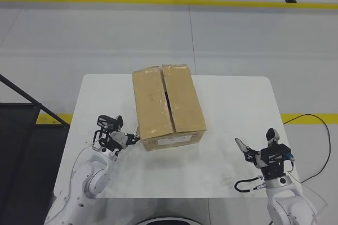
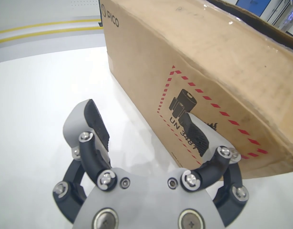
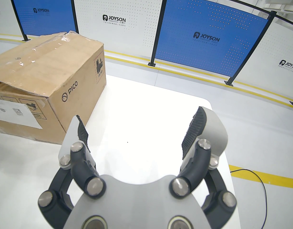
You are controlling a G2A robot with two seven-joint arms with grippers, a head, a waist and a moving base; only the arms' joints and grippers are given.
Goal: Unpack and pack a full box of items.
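A cardboard box [image 1: 168, 107] is seen on a white table [image 1: 231, 101], flaps folded shut w/ a dark slit left along the centre seam. The L gripper [image 1: 133, 138] is pointed at the box's near corner. The box wall is found right at the fingertips, touching or just short; contact can't be told. The R gripper [image 1: 255, 142] is held w/ fingers spread wide, nothing btwn them. Bare tabletop is seen ahead of its tips, and the box is placed well apart, off beyond the inner finger. A yellow floor stripe [image 1: 318, 118] is seen past the outer finger.
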